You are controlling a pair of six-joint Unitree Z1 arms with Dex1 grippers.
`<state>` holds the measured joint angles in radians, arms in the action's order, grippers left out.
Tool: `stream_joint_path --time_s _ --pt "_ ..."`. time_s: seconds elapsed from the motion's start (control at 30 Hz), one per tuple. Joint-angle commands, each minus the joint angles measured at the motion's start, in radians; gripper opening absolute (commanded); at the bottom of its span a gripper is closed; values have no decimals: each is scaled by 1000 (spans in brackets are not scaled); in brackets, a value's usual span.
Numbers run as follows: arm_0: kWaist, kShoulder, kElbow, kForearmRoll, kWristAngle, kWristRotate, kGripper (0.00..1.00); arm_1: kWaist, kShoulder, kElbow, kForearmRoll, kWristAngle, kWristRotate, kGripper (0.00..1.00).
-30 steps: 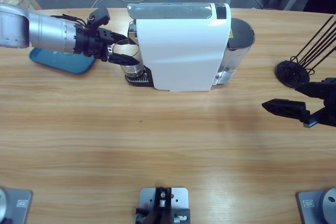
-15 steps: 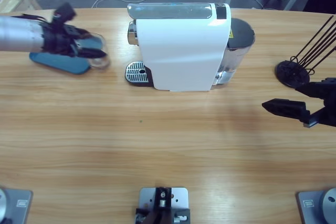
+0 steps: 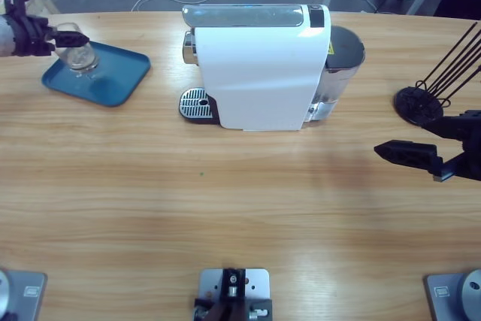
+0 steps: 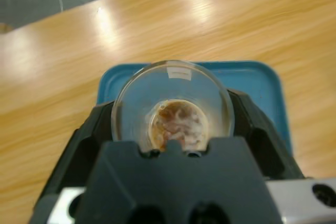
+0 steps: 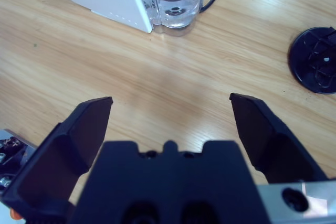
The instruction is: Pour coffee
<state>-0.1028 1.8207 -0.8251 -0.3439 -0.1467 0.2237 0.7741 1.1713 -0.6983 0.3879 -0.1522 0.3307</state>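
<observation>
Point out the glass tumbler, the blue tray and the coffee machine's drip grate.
glass tumbler (image 3: 75, 52), high view, on its clear side wall.
blue tray (image 3: 113, 79), high view, on its bare floor right of the tumbler.
drip grate (image 3: 195, 101), high view, on its perforated round top.

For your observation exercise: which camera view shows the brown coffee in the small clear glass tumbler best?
The left wrist view: it looks into the small clear glass tumbler, showing the brown coffee at its base. The high view shows the tumbler small, its coffee unclear. The right wrist view shows neither.
</observation>
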Motion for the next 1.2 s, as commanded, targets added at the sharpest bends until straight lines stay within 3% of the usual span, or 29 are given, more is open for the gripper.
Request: stream_joint_path --time_s 0.03,0.6,0.63,0.67,0.7,0.97,1.0,1.2 --pt "-9 76 -19 -17 57 -50 0 8 41 31 -9 -12 1 1000" --pt "-40 149 -27 -18 32 -45 0 8 42 29 -6 -7 4 1000" --pt "-40 153 -33 -18 25 -43 345 8 44 29 -6 -7 4 1000" --pt "-42 154 -33 -18 23 -42 845 8 44 29 -6 -7 4 1000" --pt "-43 150 -28 -17 22 -44 971 8 44 29 -6 -7 4 1000" --pt "-24 -21 21 -12 29 -71 1000 8 5 36 0 -13 4 1000" --pt "-24 -154 14 28 29 -147 1000 8 -37 41 11 -51 4 1000" --pt "-160 -516 -7 400 115 -252 1000 8 -94 17 53 -95 -26 1000"
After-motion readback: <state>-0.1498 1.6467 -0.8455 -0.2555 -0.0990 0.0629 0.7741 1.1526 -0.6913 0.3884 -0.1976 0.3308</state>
